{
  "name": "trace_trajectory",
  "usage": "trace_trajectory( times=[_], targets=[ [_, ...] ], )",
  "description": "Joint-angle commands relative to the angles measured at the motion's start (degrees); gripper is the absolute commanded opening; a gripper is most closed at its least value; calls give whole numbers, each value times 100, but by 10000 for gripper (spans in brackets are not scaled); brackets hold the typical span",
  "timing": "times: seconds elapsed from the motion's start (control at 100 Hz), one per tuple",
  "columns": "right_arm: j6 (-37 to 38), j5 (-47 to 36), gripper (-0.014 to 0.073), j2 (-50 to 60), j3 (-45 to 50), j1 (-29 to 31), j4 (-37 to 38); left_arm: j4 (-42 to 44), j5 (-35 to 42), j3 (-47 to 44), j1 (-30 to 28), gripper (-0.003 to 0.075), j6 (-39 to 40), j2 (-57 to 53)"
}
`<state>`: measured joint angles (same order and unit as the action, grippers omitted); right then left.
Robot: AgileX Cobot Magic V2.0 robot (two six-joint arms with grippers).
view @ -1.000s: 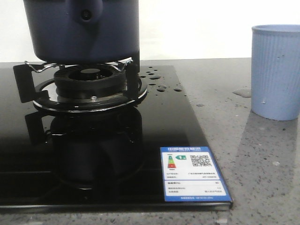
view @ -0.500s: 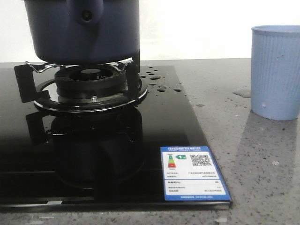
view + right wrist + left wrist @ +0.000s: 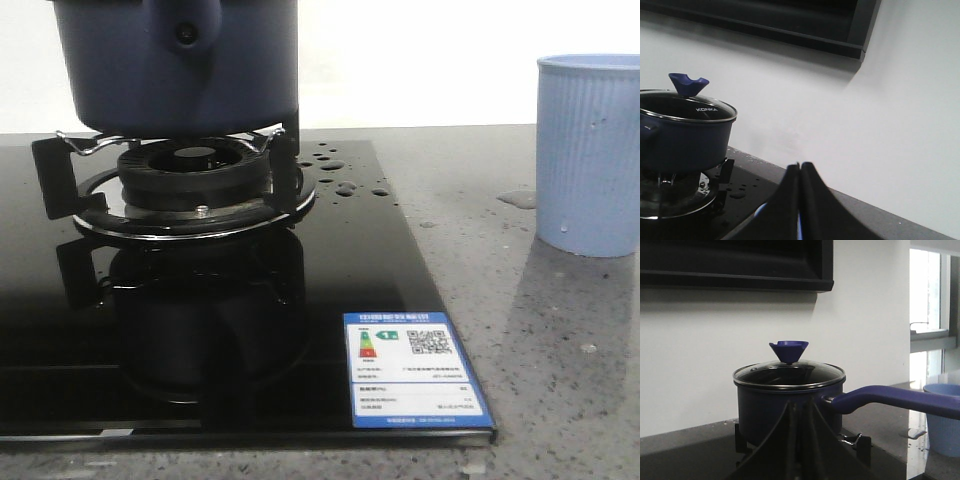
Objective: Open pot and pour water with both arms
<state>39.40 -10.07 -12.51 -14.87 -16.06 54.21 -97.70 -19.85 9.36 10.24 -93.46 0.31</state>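
1. The large dark navy-blue cylindrical matte pot (image 3: 175, 62) stands on the black metal pan support (image 3: 180, 165) of a gas burner, at the far left of the front view.
2. On the near side of the pot, the stubby handle mount of the same colour (image 3: 185, 30) faces forward and shows a round hole.
3. In the left wrist view a glass lid with a steel rim (image 3: 789, 375) sits closed on the pot (image 3: 785, 407), topped by a blue funnel-shaped knob (image 3: 788, 350).
4. A long blue handle (image 3: 895, 400) runs out sideways from the pot wall in that view.
5. The burner sits in a glossy black glass hob (image 3: 220, 350), which mirrors the pot on its near surface.
6. Water droplets (image 3: 340, 175) lie on the hob just right of the burner.
7. A blue-bordered energy label with a QR code (image 3: 415, 372) is stuck at the hob's near right corner.
8. The hob rests on a grey speckled stone counter (image 3: 540, 370).
9. A pale blue ribbed plastic cup (image 3: 588, 150) stands upright on the counter, well to the right of the pot, with a small wet patch (image 3: 518, 198) just left of its base.
10. The left gripper (image 3: 800, 440) has its dark fingers pressed together with nothing between them, and it is apart from the pot.
11. The right gripper (image 3: 800, 200) likewise has its jaws closed flat against each other, empty, with the lidded pot (image 3: 682, 135) off to one side.
12. The lid glass reads KONKA (image 3: 706, 109).
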Motion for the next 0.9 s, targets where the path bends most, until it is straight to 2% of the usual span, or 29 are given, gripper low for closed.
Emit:
trace_trajectory(
  times=[0.0,0.12,0.65,0.7,0.89],
  targets=[
    [5,-380,-66,-40,-145,28,-3,-287,107,50,-28,-19,644,-135],
    [5,-415,-66,-40,-145,28,-3,-275,-174,50,-28,-19,680,163],
    [5,-404,-66,-40,-145,28,-3,-220,-84,50,-28,-19,680,189],
    [5,-404,-66,-40,-145,28,-3,-109,183,50,-28,-19,645,189],
    [5,-404,-66,-40,-145,28,-3,25,2396,-164,-28,-19,563,189]
  ],
)
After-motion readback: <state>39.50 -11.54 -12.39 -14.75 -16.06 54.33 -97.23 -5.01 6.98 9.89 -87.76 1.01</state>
